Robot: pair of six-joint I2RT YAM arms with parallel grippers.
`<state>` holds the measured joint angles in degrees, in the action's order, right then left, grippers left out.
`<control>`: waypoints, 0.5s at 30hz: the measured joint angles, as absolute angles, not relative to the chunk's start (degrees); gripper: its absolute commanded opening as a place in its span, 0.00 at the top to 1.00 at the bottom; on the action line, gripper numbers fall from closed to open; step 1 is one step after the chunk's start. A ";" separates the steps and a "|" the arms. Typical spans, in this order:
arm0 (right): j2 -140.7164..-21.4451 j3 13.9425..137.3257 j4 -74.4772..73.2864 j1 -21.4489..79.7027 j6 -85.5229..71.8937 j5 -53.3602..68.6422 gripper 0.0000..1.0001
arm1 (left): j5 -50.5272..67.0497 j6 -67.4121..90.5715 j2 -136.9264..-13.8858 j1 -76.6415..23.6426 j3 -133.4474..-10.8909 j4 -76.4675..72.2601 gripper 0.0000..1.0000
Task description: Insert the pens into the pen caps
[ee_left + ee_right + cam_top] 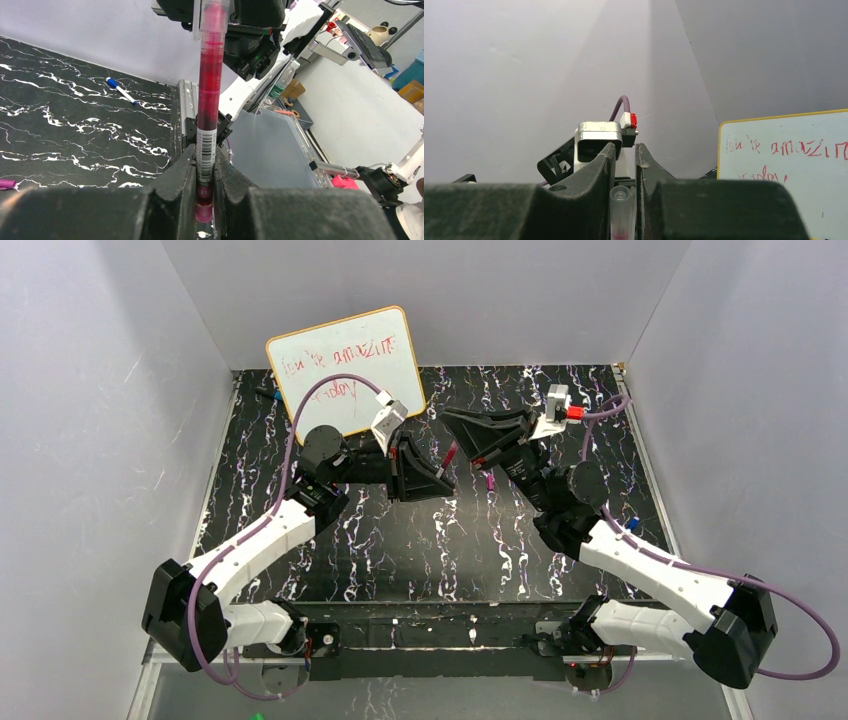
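Observation:
My left gripper [440,476] [205,155] is shut on the lower end of the pink-red pen [209,100], which has a barcode label. The pen [452,454] stands up from the fingers toward my right gripper [468,435], seen at the top of the left wrist view [240,20]. My right gripper [624,150] is shut on a translucent pen cap [621,207] with pink showing inside. In the left wrist view the cap [212,15] sits over the pen's upper end. A small magenta piece [490,480] lies on the table under the right arm; I cannot tell whether it is a pen or a cap.
A whiteboard [345,370] [784,165] with red writing leans against the back wall. A blue-tipped marker [632,523] [120,90] lies near the table's right edge. The black marbled table [430,540] is walled in by grey panels.

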<state>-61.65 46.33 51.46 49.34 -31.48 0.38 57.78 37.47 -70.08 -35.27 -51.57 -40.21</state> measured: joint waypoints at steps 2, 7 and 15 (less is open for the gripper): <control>-61.89 46.33 51.59 49.65 -31.48 0.16 0.99 | 58.11 37.26 -70.08 -35.31 -51.59 -39.81 1.00; -61.91 45.87 51.88 49.93 -31.29 -0.19 0.99 | 59.20 36.99 -70.08 -34.79 -51.90 -38.81 1.00; -61.58 44.93 52.45 50.65 -31.05 -2.04 0.99 | 61.56 37.01 -70.06 -32.77 -52.45 -38.30 1.00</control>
